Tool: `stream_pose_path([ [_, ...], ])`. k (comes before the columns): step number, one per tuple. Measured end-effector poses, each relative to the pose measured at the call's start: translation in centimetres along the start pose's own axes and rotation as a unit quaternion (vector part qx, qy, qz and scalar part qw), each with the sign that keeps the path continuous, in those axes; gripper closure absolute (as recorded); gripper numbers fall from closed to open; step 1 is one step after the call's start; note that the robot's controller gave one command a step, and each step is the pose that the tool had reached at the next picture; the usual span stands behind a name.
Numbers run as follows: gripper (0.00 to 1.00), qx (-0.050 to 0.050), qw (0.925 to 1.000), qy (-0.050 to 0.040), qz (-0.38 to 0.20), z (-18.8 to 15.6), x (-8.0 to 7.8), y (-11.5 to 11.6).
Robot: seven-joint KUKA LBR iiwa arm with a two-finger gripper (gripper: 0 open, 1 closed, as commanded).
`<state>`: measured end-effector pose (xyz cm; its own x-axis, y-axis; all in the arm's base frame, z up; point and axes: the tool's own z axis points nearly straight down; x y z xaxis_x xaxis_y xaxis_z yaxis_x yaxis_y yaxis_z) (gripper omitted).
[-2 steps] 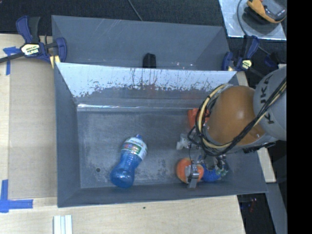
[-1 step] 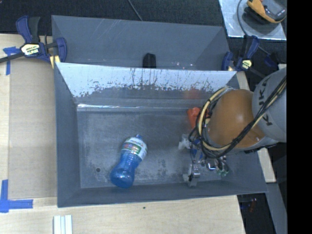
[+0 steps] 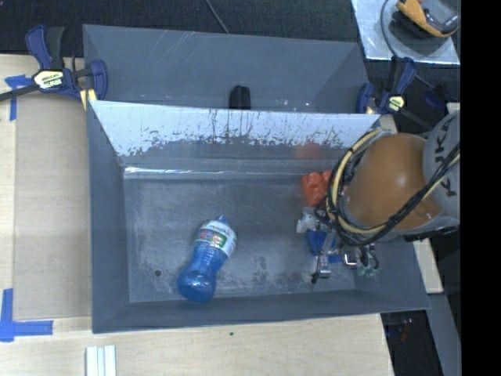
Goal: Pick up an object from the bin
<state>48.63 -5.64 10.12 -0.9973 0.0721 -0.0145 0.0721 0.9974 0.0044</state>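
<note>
The tool [image 3: 322, 265] sits low in the bin [image 3: 235, 143]; whether it is open, or has hold of anything, I cannot tell. A blue bottle [image 3: 207, 258] lies on its side well apart from the tool; an orange-red lump [image 3: 316, 185] sits near it, toward the back wall; the lift is apparently not yet done.
</note>
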Motion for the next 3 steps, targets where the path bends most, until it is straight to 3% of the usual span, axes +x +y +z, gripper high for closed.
stream_pose_path([
  [1,0.0,-0.003,0.9969,0.0084,0.078,2.8,-1.9,-5.5],
  [2,1.0,-0.002,0.9925,0.0005,0.122,3.1,-1.9,-9.0],
  [3,1.0,-0.002,0.9925,0.0005,0.122,3.1,-1.9,-9.0],
])
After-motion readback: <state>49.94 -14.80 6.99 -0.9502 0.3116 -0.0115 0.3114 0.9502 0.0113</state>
